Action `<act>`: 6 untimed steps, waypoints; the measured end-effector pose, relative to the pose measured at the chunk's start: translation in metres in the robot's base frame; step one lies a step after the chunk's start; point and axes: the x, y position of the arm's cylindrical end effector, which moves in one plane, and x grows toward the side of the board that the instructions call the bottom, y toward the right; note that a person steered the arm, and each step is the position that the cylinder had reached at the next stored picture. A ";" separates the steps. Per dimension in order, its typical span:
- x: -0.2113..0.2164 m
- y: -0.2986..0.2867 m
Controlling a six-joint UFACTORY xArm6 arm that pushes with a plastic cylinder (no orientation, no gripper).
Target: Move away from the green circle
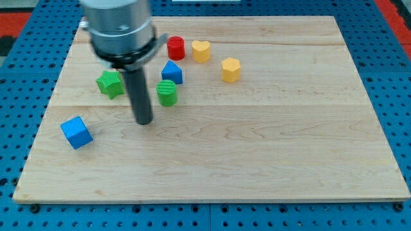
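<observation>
The green circle [167,93] is a small ribbed green cylinder standing on the wooden board [257,141], left of the middle. My tip [144,122] rests on the board just below and to the left of it, a short gap apart, not touching. A green star [110,83] lies to the upper left of the tip. A blue cube [76,132] lies at the lower left.
A blue block [172,72] sits just above the green circle. A red cylinder [176,48], a yellow heart [201,51] and a yellow hexagon-like block [231,69] lie toward the view's top. Blue pegboard surrounds the board.
</observation>
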 end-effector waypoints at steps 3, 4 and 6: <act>-0.046 0.090; 0.011 0.083; 0.100 -0.042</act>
